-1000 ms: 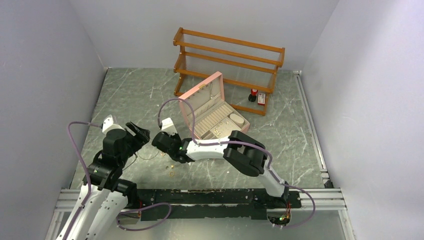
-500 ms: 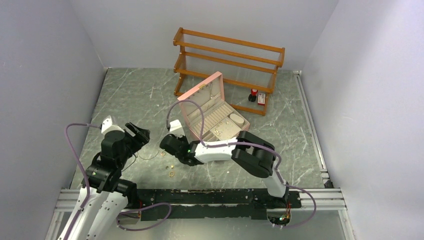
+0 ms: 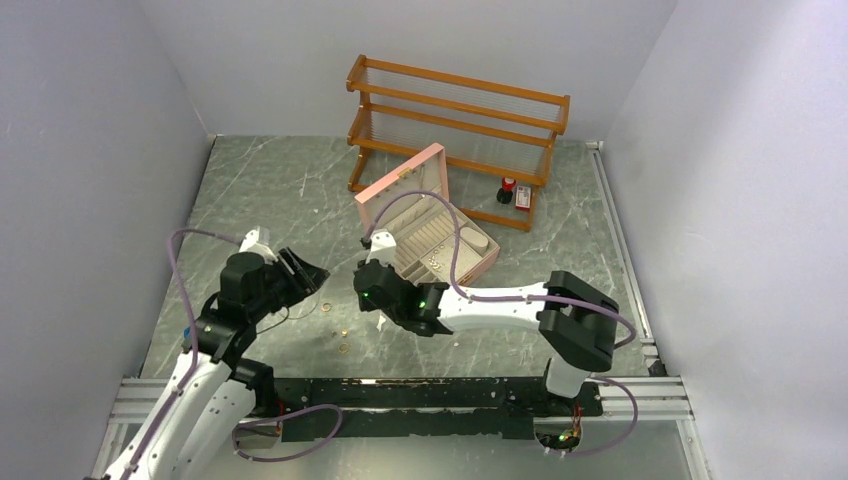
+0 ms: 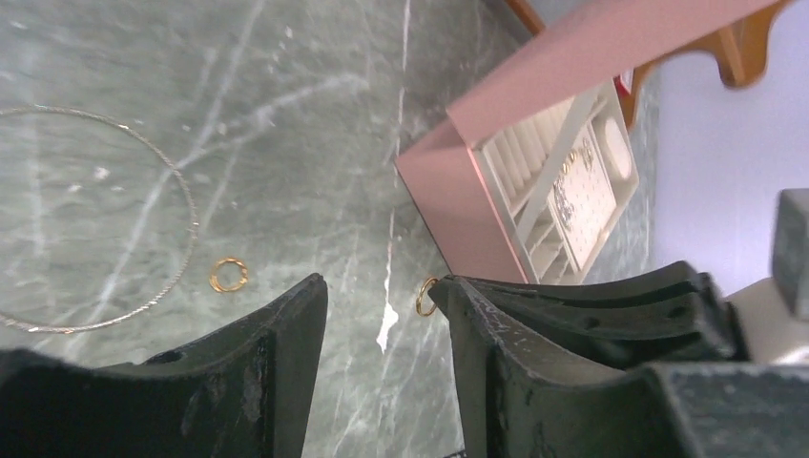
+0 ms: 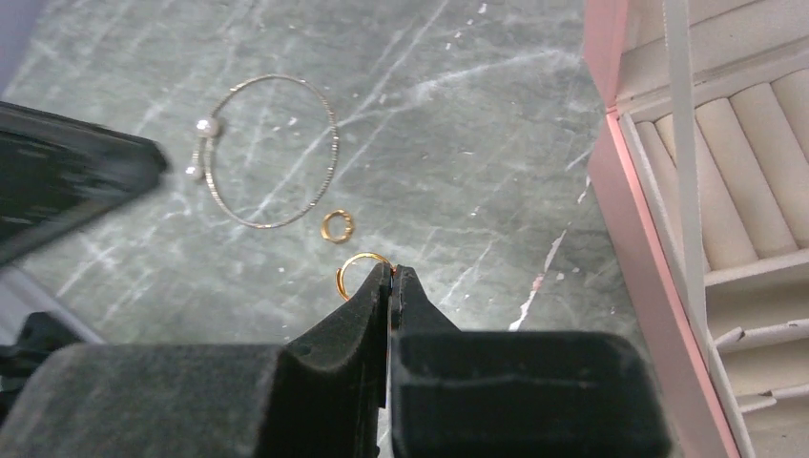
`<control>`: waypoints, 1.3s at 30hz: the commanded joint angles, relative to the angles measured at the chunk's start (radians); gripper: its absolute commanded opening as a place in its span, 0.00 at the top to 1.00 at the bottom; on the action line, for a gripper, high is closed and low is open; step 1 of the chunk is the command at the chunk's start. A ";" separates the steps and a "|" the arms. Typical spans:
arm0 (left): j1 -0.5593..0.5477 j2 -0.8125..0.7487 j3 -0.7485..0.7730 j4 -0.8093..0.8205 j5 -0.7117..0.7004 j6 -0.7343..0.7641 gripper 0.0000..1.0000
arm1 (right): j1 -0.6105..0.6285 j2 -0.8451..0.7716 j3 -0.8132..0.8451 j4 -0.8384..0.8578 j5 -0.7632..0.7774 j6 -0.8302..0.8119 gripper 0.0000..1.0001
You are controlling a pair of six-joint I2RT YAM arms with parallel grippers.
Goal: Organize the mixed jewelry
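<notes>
Bare marble table left of pink box: wide open. Right gripper, pinching gold ring, hemmed by box wall just beside. Left gripper near; gap between them possibly tight. Wooden rack blocks far side.

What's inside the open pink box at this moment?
Inside the pink box: cream ring rolls and tiny gold pieces, too small to identify. The right arm's cable covers a strip of the interior.
</notes>
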 commanded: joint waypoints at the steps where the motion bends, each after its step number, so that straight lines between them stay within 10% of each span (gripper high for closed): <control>1: -0.004 0.062 -0.025 0.175 0.241 0.035 0.46 | -0.002 -0.064 -0.030 0.065 -0.028 0.059 0.97; 39: -0.004 0.094 -0.109 0.270 0.406 0.008 0.79 | -0.017 -0.127 -0.047 0.079 -0.038 0.133 0.96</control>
